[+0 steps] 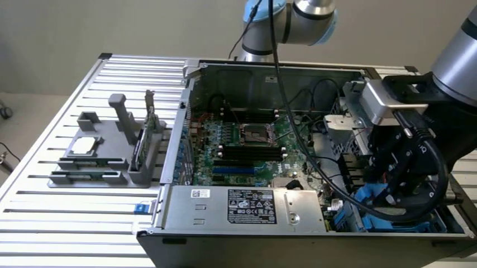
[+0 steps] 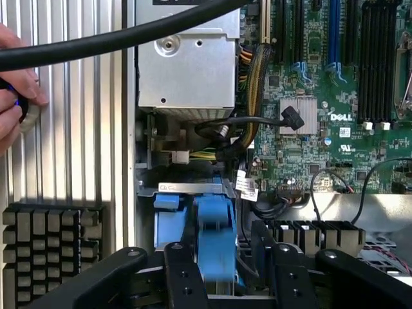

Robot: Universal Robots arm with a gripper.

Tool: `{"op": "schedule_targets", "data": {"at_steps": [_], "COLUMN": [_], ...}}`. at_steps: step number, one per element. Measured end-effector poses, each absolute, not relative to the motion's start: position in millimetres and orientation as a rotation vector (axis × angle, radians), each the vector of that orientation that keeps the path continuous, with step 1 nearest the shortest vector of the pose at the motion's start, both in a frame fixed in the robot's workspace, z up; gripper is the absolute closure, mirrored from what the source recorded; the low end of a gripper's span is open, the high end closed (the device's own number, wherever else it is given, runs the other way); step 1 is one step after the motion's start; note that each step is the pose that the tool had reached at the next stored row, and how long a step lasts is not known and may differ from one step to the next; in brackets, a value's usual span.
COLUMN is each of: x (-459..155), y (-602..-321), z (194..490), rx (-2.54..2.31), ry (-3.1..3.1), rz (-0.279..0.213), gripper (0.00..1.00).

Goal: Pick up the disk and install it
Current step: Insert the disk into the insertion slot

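The disk (image 2: 215,244), of which I see the blue plastic carrier, stands on edge in the drive bay at the corner of the open computer case (image 1: 186,111), beside the power-supply box. In the exterior view its blue carrier (image 1: 370,196) shows under the black wrist at the case's right end. My gripper (image 2: 224,252) straddles the disk. One black finger (image 2: 183,270) lies against the blue carrier. The other finger (image 2: 277,267) stands off it with a gap, so the jaws are open. In the exterior view the gripper (image 1: 394,192) reaches down into the case.
The grey power-supply box (image 1: 246,206) lies along the case's near side. The motherboard (image 1: 246,145) fills the case floor. A grey fixture (image 1: 111,151) with parts stands at the exterior view's left. A person's hand (image 2: 16,84) rests on the slatted table, and a black cable (image 2: 129,38) crosses above.
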State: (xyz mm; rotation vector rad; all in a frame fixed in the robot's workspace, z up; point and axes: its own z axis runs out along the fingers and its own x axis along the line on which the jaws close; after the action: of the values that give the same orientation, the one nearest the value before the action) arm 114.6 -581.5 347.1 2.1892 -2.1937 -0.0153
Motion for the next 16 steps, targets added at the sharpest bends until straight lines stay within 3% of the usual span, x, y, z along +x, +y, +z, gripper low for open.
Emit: {"op": "schedule_targets", "data": {"at_steps": [12,14,16], "x": [118.3,121.1,123.5], "y": [-578.4,-578.4,-578.3], "z": [355.9,355.8,355.8], "rx": [2.185,2.187,2.188], "ry": [-2.188,-2.187,-2.186], "rz": [-0.004,-0.003,-0.003], "gripper": [0.53,0.55,0.68]}}
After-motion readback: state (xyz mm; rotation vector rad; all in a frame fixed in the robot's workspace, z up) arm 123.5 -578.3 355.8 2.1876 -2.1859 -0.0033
